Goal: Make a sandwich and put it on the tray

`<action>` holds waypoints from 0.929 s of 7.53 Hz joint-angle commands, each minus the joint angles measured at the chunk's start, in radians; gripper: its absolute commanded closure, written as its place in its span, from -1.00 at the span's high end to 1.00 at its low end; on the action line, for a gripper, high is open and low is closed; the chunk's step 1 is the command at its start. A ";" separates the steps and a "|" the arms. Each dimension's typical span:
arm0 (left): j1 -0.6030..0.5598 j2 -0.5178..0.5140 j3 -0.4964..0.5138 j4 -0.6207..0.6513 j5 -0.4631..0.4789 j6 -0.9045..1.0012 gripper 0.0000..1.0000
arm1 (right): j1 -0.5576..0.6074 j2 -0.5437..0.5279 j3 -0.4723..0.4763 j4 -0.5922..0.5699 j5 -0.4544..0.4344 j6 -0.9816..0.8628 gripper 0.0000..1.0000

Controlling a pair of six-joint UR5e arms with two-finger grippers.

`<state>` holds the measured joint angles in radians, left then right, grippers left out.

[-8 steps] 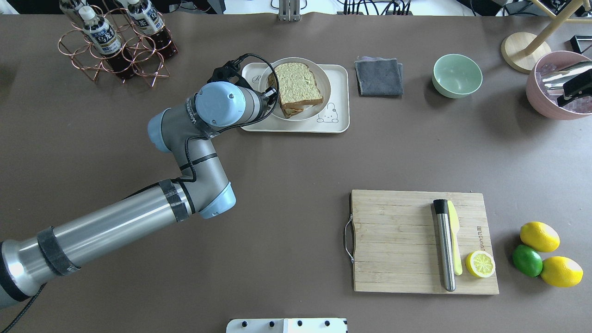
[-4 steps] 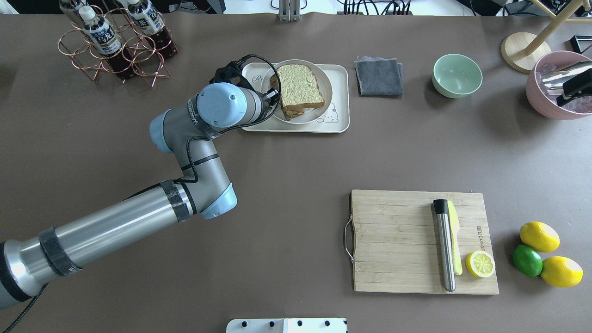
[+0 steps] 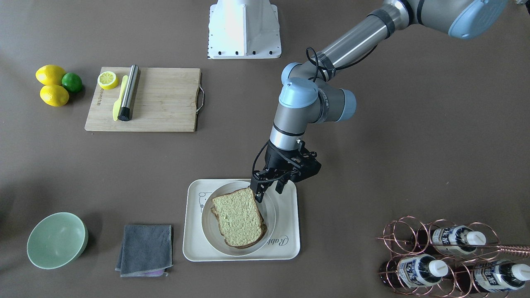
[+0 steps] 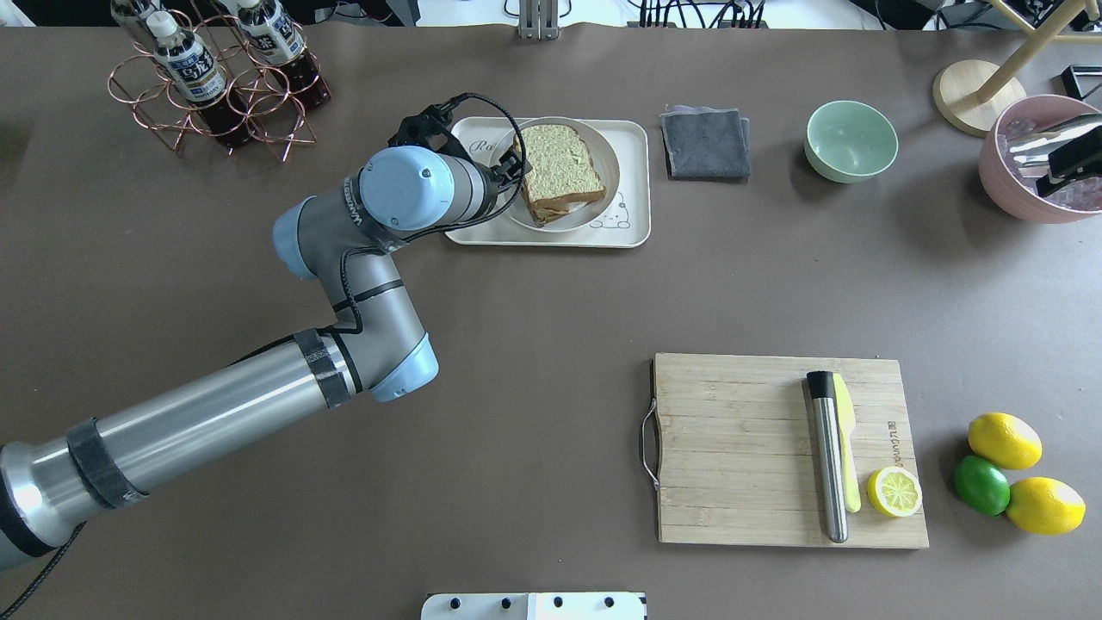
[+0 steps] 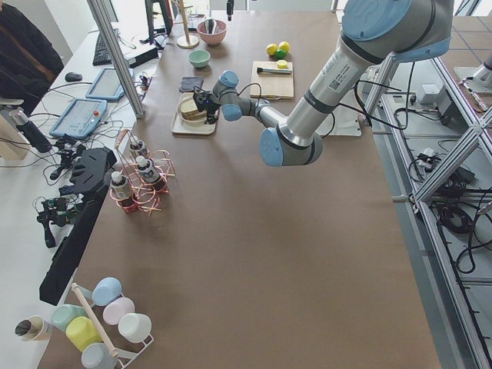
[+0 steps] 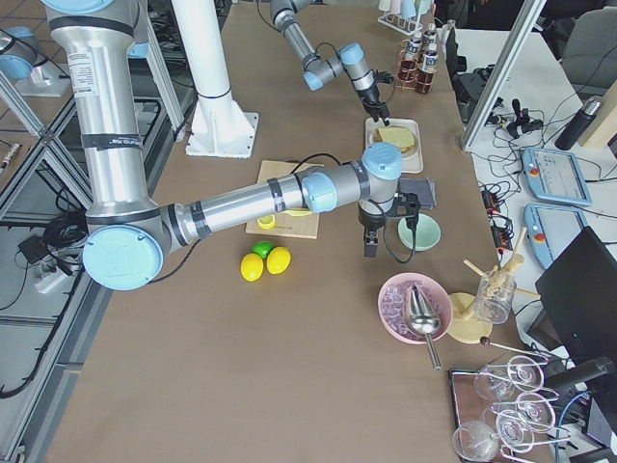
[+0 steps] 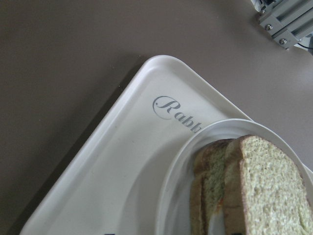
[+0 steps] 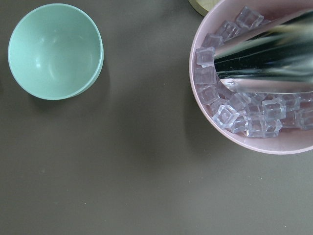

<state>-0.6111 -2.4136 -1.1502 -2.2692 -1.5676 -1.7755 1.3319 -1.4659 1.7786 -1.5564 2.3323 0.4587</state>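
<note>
Left gripper [image 3: 269, 191]: fingers spread, nothing pinched. You see it tilted down over the left end of the tray [image 4: 633, 164]. One fingertip [image 3: 259, 195] sits at the sandwich's near-left corner. Whether it touches the bread cannot be told. The other fingertip hangs over the plate's left rim.

Sandwich [image 4: 560, 168]: lies flat on the round white plate [image 3: 207, 225], and the plate sits on the tray. Long axis runs near to far, slightly skewed, with the rounded crust end pointing far, away from the robot. The lower slice peeks out along the near edge. Your left wrist view shows both slices stacked, with the "Rabb" script just left of the plate. The filling cannot be made out.

Tray: long axis left to right, at the far side of the table, left of centre.

Outward: the grey cloth [image 4: 706, 142] lies just right of the tray, with the green bowl [image 4: 851, 140] further right.

Right gripper [image 6: 368, 251]: hangs above the table between the green bowl and the pink bowl of ice [image 8: 194, 68]. You cannot tell whether its fingers are apart or together.
</note>
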 commanded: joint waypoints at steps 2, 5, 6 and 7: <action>-0.129 0.040 -0.090 0.016 -0.145 0.054 0.88 | 0.018 -0.004 0.005 -0.001 0.027 0.000 0.98; -0.165 0.244 -0.361 0.033 -0.173 0.176 0.95 | 0.044 -0.034 0.030 -0.002 0.038 -0.012 0.98; -0.168 0.346 -0.464 0.034 -0.154 0.273 0.95 | 0.055 -0.045 0.030 -0.002 0.038 -0.014 0.98; -0.238 0.381 -0.495 0.027 -0.167 0.318 0.95 | 0.064 -0.044 0.030 -0.004 0.038 -0.014 0.98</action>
<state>-0.7761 -2.1427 -1.5310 -2.2381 -1.7312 -1.5730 1.3779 -1.5029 1.8074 -1.5583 2.3685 0.4476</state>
